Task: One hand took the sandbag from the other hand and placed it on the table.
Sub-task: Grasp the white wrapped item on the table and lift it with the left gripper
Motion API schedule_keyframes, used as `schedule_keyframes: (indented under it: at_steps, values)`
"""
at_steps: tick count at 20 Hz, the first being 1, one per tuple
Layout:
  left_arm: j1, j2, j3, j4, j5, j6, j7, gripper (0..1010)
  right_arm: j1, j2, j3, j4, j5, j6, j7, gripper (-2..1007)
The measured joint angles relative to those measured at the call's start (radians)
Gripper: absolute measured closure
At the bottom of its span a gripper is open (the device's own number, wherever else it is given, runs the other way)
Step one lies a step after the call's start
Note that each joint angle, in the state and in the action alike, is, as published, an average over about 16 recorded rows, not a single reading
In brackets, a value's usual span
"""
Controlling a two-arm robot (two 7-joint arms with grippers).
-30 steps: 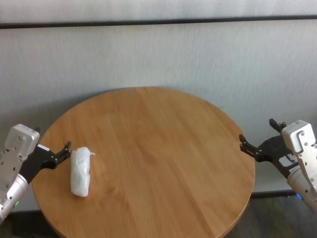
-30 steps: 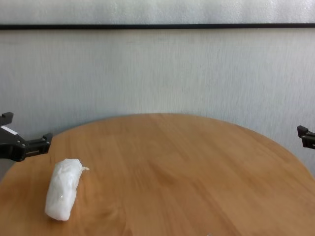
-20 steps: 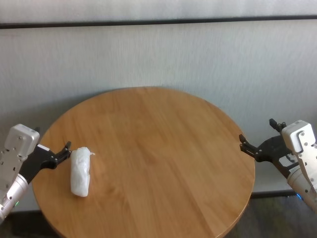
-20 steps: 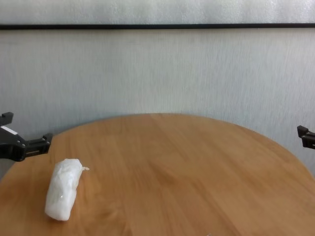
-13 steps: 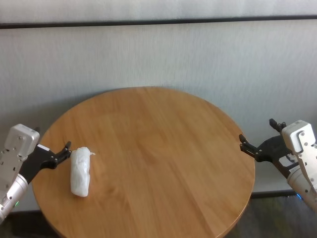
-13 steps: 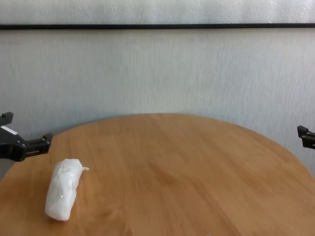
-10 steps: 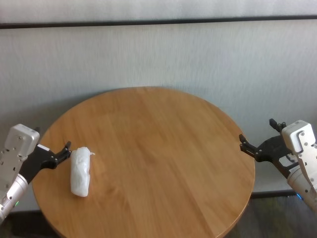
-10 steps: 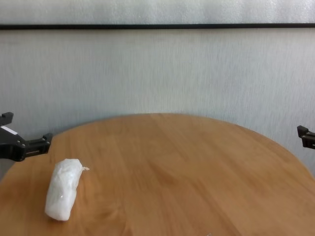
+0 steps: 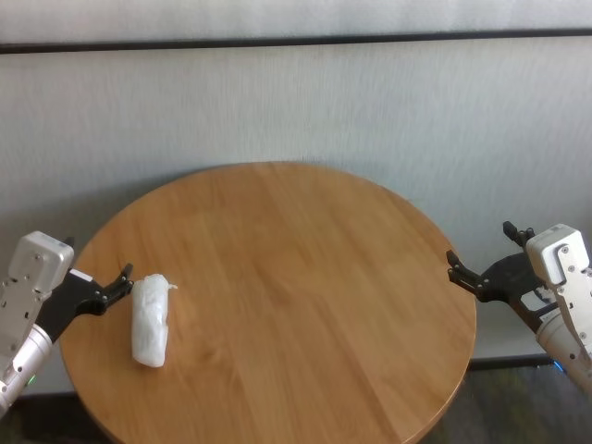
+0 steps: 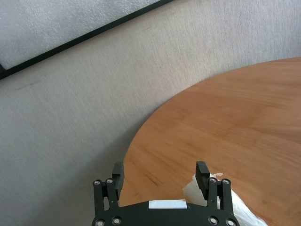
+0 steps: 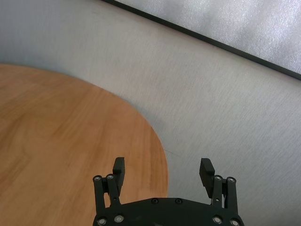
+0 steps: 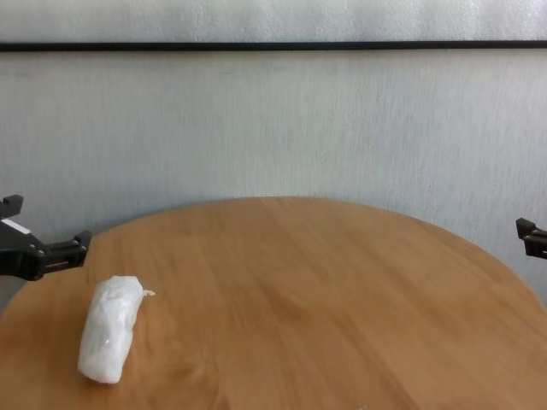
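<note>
The white sandbag point(image 9: 150, 319) lies on the round wooden table point(image 9: 296, 277) near its left edge, pinched tip pointing away from me; it also shows in the chest view point(image 12: 109, 329). My left gripper point(image 9: 97, 261), on the green-lit wrist, is open and empty, just left of the bag at the table's rim, not touching it. In the left wrist view it point(image 10: 160, 172) stands open, with the bag point(image 10: 237, 209) beside one finger. My right gripper point(image 9: 479, 245), on the blue-lit wrist, is open and empty just off the table's right edge; the right wrist view shows it open point(image 11: 162, 165).
A pale textured wall with a dark horizontal strip point(image 9: 296, 42) stands close behind the table. The tabletop point(image 12: 342, 307) carries nothing but the bag. Only one right fingertip point(image 12: 526, 232) shows in the chest view.
</note>
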Motion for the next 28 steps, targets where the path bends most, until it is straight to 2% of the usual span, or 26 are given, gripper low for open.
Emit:
schedule_keyframes:
  at_steps: [2,5,9,13,17,20,24,28]
  values:
    - [0.003,0.002,-0.003,-0.007,-0.002,0.007,-0.001,10,0.0,0.0,0.0,0.0,0.0,0.0,0.0,4]
    - [0.012,0.01,-0.013,-0.032,-0.016,0.037,-0.009,10,0.0,0.0,0.0,0.0,0.0,0.0,0.0,4]
    - [0.034,0.025,-0.041,-0.091,-0.064,0.119,-0.026,10,0.0,0.0,0.0,0.0,0.0,0.0,0.0,4]
    - [0.061,0.035,-0.081,-0.17,-0.136,0.24,-0.042,10,0.0,0.0,0.0,0.0,0.0,0.0,0.0,4]
    - [0.084,0.031,-0.122,-0.251,-0.22,0.392,-0.044,10,0.0,0.0,0.0,0.0,0.0,0.0,0.0,4]
    - [0.093,0.015,-0.144,-0.297,-0.272,0.507,-0.029,10,0.0,0.0,0.0,0.0,0.0,0.0,0.0,4]
    - [0.093,-0.016,-0.155,-0.334,-0.308,0.63,0.004,10,0.0,0.0,0.0,0.0,0.0,0.0,0.0,4]
    - [0.083,-0.047,-0.145,-0.348,-0.311,0.715,0.035,10,0.0,0.0,0.0,0.0,0.0,0.0,0.0,4]
